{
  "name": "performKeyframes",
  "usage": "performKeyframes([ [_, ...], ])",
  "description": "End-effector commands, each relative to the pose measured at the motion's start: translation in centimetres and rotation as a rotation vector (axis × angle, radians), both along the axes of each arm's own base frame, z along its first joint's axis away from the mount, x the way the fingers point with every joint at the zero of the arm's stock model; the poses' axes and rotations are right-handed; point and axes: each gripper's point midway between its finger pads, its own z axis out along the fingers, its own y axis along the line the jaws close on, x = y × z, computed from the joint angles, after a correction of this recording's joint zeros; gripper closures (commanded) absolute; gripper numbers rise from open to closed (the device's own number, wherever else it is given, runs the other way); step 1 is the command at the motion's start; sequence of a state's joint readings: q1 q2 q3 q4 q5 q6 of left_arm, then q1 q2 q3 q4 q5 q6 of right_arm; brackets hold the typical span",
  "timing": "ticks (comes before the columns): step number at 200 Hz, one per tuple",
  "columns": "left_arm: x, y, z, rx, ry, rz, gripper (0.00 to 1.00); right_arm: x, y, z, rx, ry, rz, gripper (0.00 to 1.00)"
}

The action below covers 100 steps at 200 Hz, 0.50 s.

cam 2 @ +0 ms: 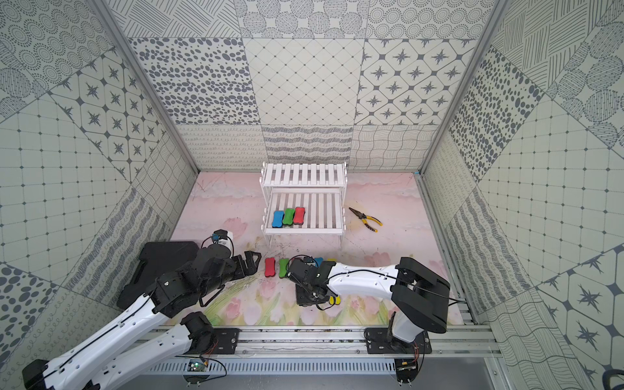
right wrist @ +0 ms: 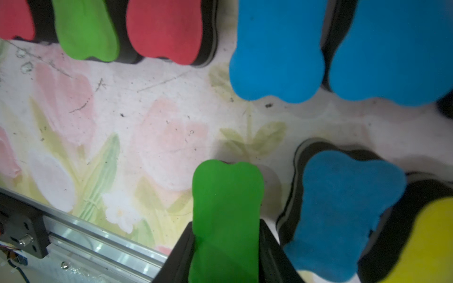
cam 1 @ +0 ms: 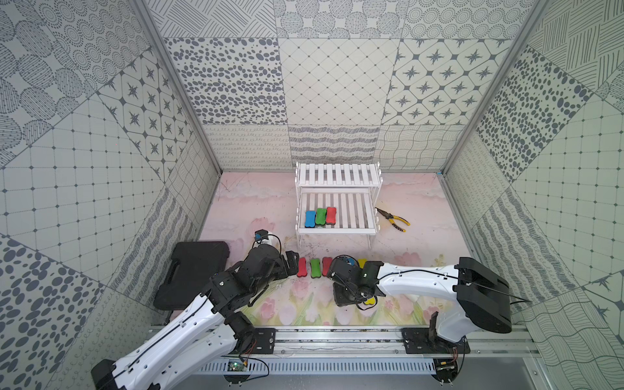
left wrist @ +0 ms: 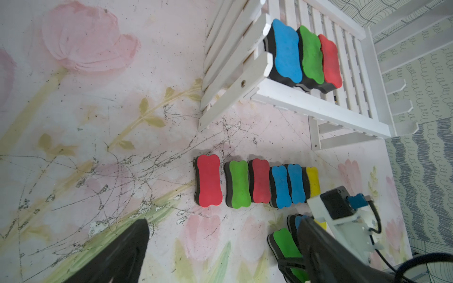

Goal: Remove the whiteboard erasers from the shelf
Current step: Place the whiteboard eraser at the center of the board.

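The white shelf (cam 1: 337, 175) stands at the back of the mat, and on its lower tier a blue (cam 1: 310, 218), a green (cam 1: 320, 216) and a red eraser (cam 1: 331, 215) lie side by side. Several more erasers lie in a row on the mat in front of it, starting with a red one (cam 1: 301, 266) and a green one (cam 1: 315, 268). My right gripper (right wrist: 225, 224) is shut on another green eraser (right wrist: 226, 196), low by the mat beside a blue (right wrist: 343, 208) and a yellow eraser (right wrist: 421, 240). At the row's left end my left gripper (cam 1: 292, 264) stands open and holds nothing.
Yellow-handled pliers (cam 1: 393, 219) lie on the mat right of the shelf. A black plastic case (cam 1: 194, 270) sits at the left, under my left arm. An aluminium rail (cam 1: 337, 337) runs along the mat's front edge. Patterned walls close in three sides.
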<state>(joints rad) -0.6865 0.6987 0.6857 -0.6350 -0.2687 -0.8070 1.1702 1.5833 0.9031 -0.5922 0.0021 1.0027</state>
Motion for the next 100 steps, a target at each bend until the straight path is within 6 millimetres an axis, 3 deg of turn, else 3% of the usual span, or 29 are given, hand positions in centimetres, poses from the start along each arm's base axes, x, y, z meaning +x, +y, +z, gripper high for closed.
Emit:
performKeyframes([
  [1,-0.1,0.3,-0.1,0.028,0.000,-0.008,0.01,1.4,0.0,-0.1,-0.028,-0.059,-0.019,0.63],
  [71,-0.3,0.2,-0.5,0.023,0.016,-0.012,0.01,2.1,0.6,0.0,-0.027,-0.084,-0.005,0.48],
  [100,-0.4,0.0,-0.2,0.012,0.018,-0.021,0.01,2.5,0.5,1.6,0.010,-0.130,-0.002,0.48],
])
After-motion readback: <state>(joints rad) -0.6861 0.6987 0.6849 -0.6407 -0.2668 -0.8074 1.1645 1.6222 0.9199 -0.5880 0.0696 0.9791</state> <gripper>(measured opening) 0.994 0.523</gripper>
